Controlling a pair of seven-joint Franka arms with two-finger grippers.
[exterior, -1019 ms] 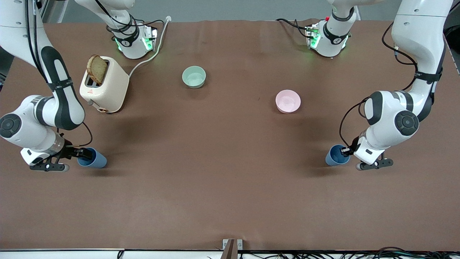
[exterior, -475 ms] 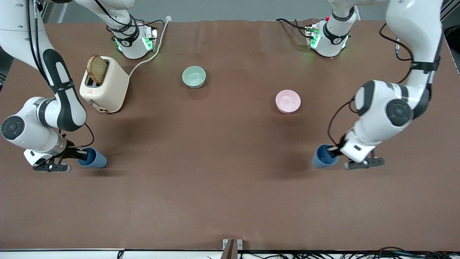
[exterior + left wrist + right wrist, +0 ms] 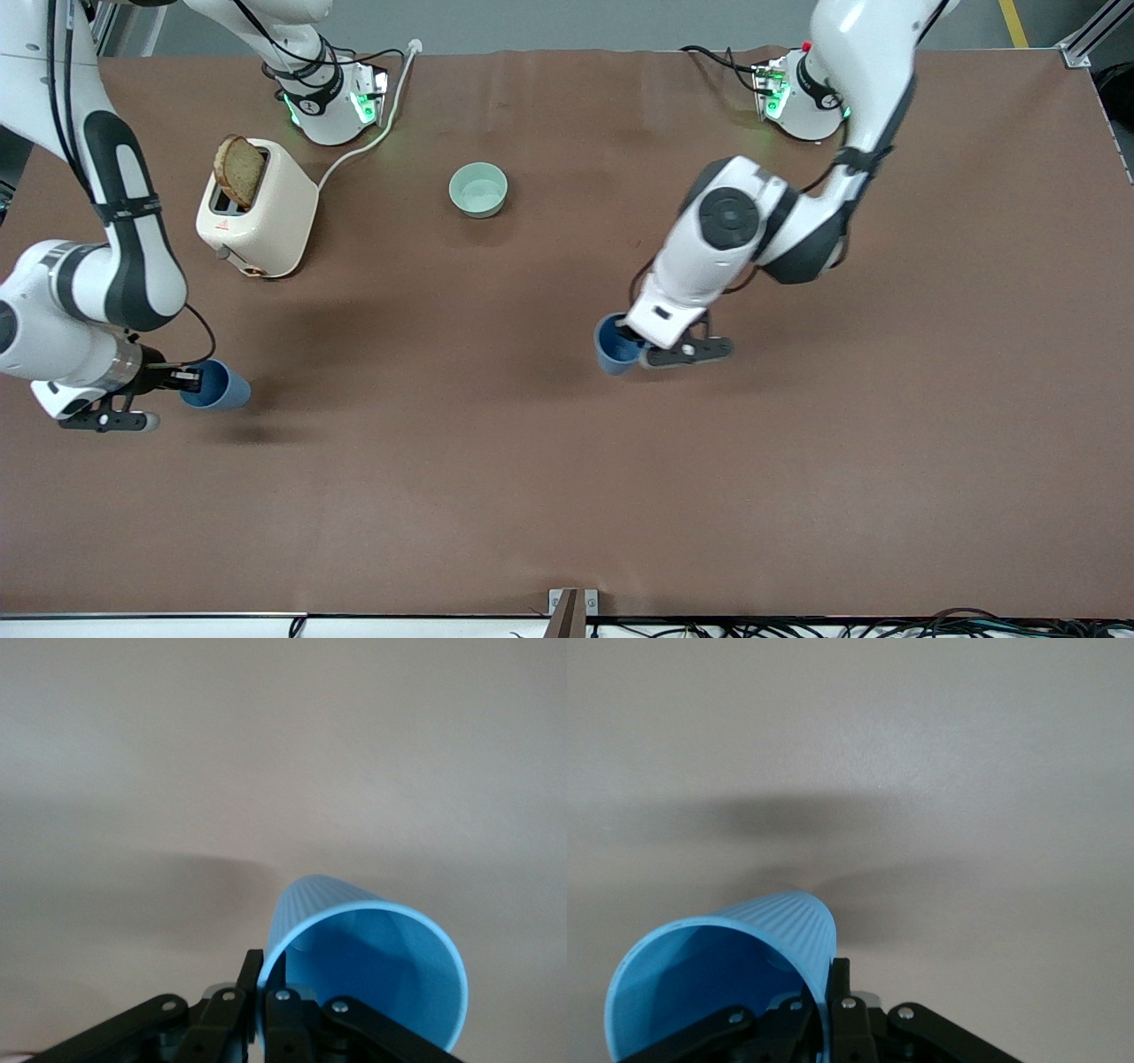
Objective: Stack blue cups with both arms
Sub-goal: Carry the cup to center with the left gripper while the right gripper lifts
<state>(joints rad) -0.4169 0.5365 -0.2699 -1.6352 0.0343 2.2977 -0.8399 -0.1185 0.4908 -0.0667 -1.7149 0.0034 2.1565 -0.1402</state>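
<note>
My left gripper point(image 3: 631, 338) is shut on the rim of one blue cup point(image 3: 613, 345) and holds it tilted in the air over the middle of the table. In the left wrist view the fingers point(image 3: 264, 970) pinch the cup's wall point(image 3: 372, 966), one inside and one outside. My right gripper point(image 3: 190, 381) is shut on the rim of the other blue cup point(image 3: 215, 387), held just above the table at the right arm's end. In the right wrist view this cup point(image 3: 726, 974) is pinched the same way by the gripper point(image 3: 830, 979).
A cream toaster point(image 3: 261, 213) with a slice of toast point(image 3: 238, 170) stands near the right arm's base, its cable running to the table's edge. A pale green bowl point(image 3: 478, 190) sits mid-table near the bases. The left arm covers the pink bowl.
The left arm has swung its cup from its own end of the table to over the middle, covering the pink bowl. The right gripper has closed on its cup and stayed about where it was.
</note>
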